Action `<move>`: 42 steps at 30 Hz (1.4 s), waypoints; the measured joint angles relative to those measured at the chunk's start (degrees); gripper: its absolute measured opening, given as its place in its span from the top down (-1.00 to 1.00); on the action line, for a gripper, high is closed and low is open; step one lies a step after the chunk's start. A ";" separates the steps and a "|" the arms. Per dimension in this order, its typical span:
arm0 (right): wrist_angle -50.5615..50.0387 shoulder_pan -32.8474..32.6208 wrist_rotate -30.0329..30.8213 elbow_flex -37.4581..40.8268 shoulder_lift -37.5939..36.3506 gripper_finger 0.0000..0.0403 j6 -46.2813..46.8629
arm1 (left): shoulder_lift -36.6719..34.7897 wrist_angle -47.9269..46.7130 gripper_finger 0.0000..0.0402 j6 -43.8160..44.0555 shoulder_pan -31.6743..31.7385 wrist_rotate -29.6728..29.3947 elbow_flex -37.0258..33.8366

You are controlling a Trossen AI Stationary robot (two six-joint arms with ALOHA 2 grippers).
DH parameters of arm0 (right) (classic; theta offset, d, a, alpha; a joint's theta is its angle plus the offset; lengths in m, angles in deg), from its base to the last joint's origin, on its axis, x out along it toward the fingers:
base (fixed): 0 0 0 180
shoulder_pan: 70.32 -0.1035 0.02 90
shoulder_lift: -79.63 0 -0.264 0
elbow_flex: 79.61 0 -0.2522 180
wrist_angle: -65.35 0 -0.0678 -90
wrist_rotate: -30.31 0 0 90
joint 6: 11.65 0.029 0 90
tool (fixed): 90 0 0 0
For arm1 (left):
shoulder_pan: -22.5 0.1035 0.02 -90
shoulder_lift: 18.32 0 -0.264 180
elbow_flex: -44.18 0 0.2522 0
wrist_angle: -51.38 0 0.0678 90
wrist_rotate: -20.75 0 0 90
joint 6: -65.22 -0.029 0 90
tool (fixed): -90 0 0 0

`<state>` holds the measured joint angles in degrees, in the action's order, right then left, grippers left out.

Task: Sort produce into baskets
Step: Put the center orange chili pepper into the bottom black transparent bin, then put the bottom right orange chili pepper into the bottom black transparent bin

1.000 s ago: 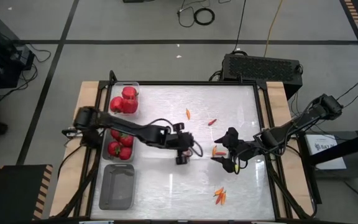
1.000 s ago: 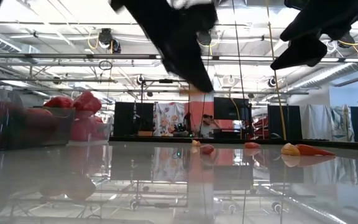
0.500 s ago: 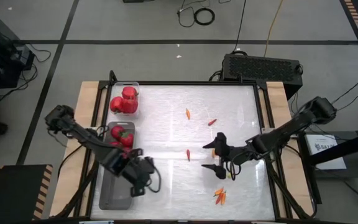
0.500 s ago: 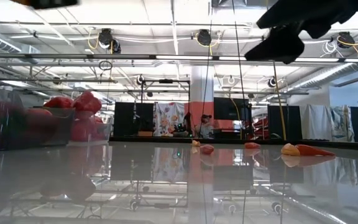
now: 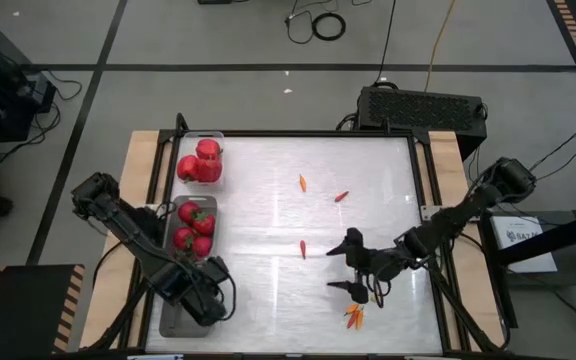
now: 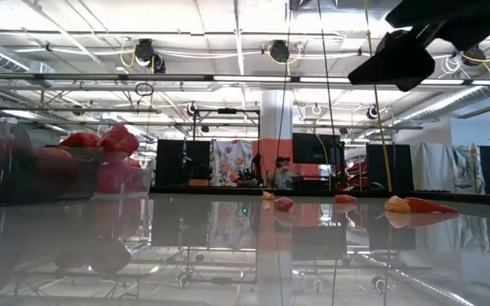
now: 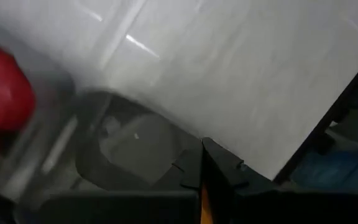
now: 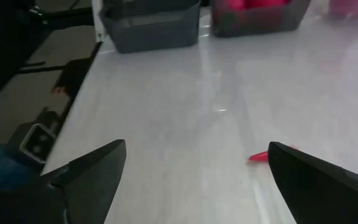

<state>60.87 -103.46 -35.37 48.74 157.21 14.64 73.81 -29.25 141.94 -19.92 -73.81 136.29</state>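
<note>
Three clear bins stand along the table's left edge. The far bin and the middle bin hold red peppers and tomatoes. No produce shows in the near bin. My left gripper hangs over the near bin's right side, shut on a small orange chili pepper. My right gripper is wide open above the table right of centre, touching nothing. Loose chilies lie on the table: one at the centre, two farther back, and a small cluster near the front edge. My left gripper pinches the chili pepper between its two shut fingers. Only a thin orange strip of the chili shows in the slit between them. The chili is lifted clear, above the near bin.
The table's white top lies bare but for a chili between the bins and the right gripper. In the right wrist view a red chili lies on the table ahead of the open fingers. A black box sits beyond the far edge.
My left gripper has swung from the table's centre toward the left and near edges, ending over the near bin. My right gripper has moved toward the near edge and a little left, staying open. A chili at the centre has come into view where the left gripper was.
</note>
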 joint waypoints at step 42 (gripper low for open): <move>-4.89 -13.57 8.65 0.00 -0.05 -0.91 17.29 | 14.85 72.19 0.26 -67.90 7.89 -15.55 0.13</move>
<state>55.97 -117.03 -26.72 48.74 157.15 31.93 88.66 42.94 74.04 -12.02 -89.36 136.41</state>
